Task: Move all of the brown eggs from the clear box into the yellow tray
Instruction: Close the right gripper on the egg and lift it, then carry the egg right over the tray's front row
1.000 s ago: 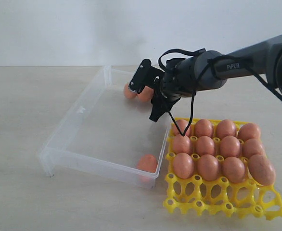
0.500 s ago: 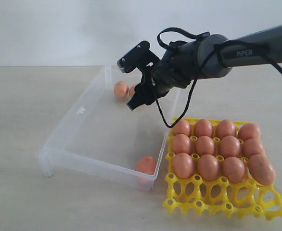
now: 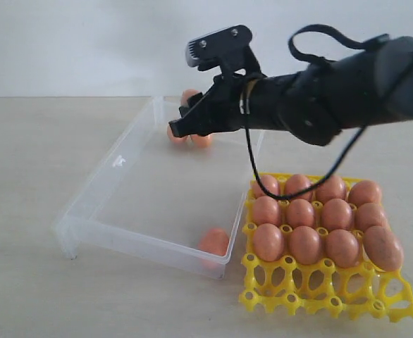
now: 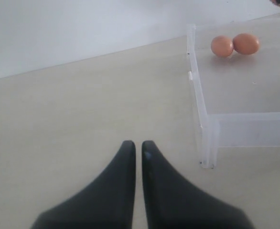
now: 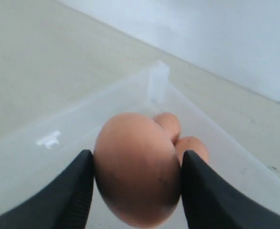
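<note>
Right hand (image 5: pixel 136 191): partly open, clamped on one held egg (image 5: pixel 133 162). Fingers (image 5: pixel 70 195) sit on the egg's two long flanks, at its widest part. It hangs above the far end of the clear box (image 3: pixel 139 243), higher than the walls.

Left hand (image 4: pixel 137 145): tips pressed together, empty, parked over the table (image 3: pixel 23 282) outside a box corner.

Handling, my read: light, rigid, smooth shell, brittle. It will slip before it deforms and crack if squeezed. The grip across the widest part looks right, so keep force low and avoid quick swings. Set it down, don't drop it.

Where things are from the right hand:
- pair of eggs (image 4: pixel 222 46), touching each other, just below the tips near the box's far wall
- lone egg (image 3: pixel 215 241), well below and back toward the arm, in the box corner next to the tray
- yellow tray (image 3: pixel 331 304), under the forearm, just beside the box; three rows full, the row farthest from the hand has four open cells

Clearance: open air above the box and tray. Likely snags are the box wall beside the tray, the tops of seated eggs along the way to the open row, and the tray's raised pegs. Come down vertically into a cell.
</note>
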Motion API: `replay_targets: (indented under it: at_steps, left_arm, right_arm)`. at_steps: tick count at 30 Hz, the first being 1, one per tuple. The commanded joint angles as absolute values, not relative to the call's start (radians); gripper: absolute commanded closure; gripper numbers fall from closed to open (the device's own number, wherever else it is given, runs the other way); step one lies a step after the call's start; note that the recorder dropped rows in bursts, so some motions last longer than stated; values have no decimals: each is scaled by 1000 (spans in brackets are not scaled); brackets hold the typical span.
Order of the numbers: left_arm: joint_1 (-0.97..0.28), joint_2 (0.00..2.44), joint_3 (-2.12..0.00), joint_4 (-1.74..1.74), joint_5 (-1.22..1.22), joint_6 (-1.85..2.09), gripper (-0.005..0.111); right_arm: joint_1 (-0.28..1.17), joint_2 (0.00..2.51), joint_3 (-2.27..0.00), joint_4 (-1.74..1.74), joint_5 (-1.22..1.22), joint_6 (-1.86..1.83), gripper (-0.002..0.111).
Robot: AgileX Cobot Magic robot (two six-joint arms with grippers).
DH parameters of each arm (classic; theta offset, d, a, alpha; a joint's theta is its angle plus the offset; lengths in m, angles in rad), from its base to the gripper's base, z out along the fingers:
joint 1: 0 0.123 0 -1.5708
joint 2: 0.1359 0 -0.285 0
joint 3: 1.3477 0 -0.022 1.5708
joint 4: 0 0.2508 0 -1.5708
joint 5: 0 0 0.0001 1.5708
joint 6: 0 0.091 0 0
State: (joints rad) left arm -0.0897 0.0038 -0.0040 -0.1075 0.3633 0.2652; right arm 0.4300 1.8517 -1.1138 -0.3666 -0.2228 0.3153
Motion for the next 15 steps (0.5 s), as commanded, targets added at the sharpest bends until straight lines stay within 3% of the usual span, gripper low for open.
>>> replay_targets:
  at_steps: [1,9,15]
  left_arm:
    - [-86,0,0,-108,360,255,103]
    - [-86,0,0,-108,360,255,103]
    - [-86,0,0,-108,360,255,103]
  right_arm:
    - [429,1674,-892,-314,-533,348,108]
    - [431,1314,-543,-299,-609,418,108]
    - [431,1078,-278,-317,-479,551,108]
